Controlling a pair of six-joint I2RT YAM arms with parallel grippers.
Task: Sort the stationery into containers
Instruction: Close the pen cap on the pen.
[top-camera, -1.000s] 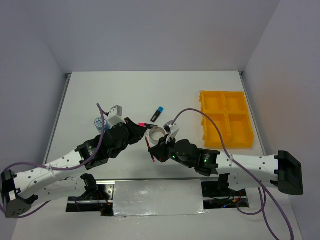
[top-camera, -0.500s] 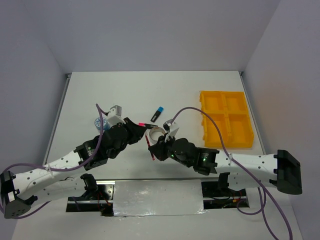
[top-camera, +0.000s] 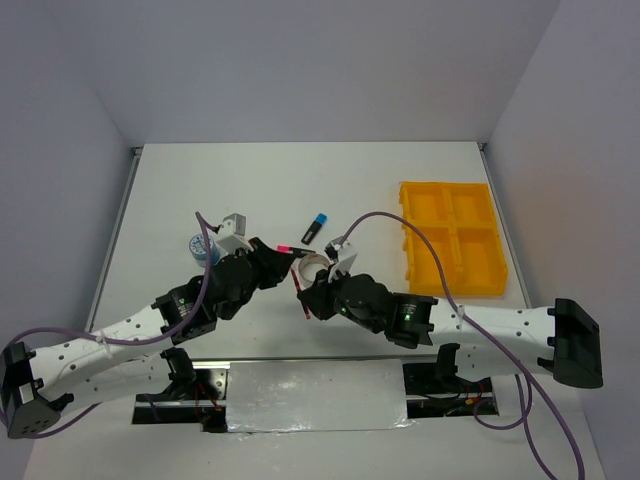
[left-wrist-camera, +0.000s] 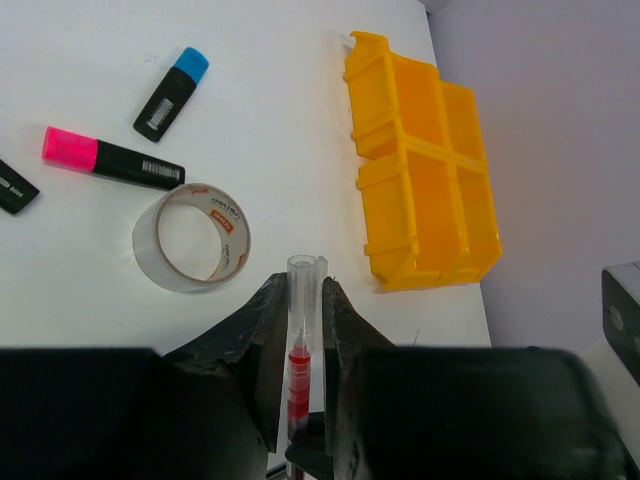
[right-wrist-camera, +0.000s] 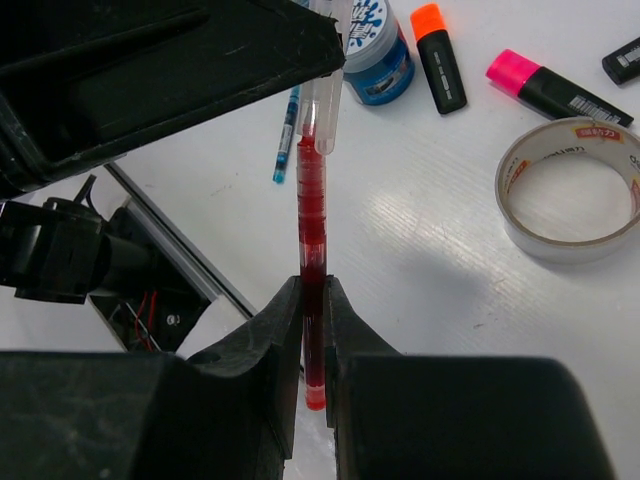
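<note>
A thin red pen (right-wrist-camera: 313, 200) is held between both grippers above the table. My right gripper (right-wrist-camera: 313, 295) is shut on its red barrel. My left gripper (left-wrist-camera: 303, 290) is shut on its clear cap end (left-wrist-camera: 302, 275), with the pen tip inside. In the top view the two grippers (top-camera: 283, 268) (top-camera: 305, 300) meet left of centre. The silvery tape ring (top-camera: 312, 266) lies just beyond them. The yellow four-compartment tray (top-camera: 452, 238) stands at the right, with nothing visible in it.
On the table lie a pink-capped marker (left-wrist-camera: 110, 158), a blue-capped marker (left-wrist-camera: 171, 93), an orange-capped marker (right-wrist-camera: 438, 55), a blue-white jar (right-wrist-camera: 378, 50) and a thin blue pen (right-wrist-camera: 286, 140). The table's near edge with the metal plate (top-camera: 315, 395) is below the grippers.
The right gripper has edged a little left and up toward the left gripper with the red pen. The left gripper has barely moved. The table items have not moved.
</note>
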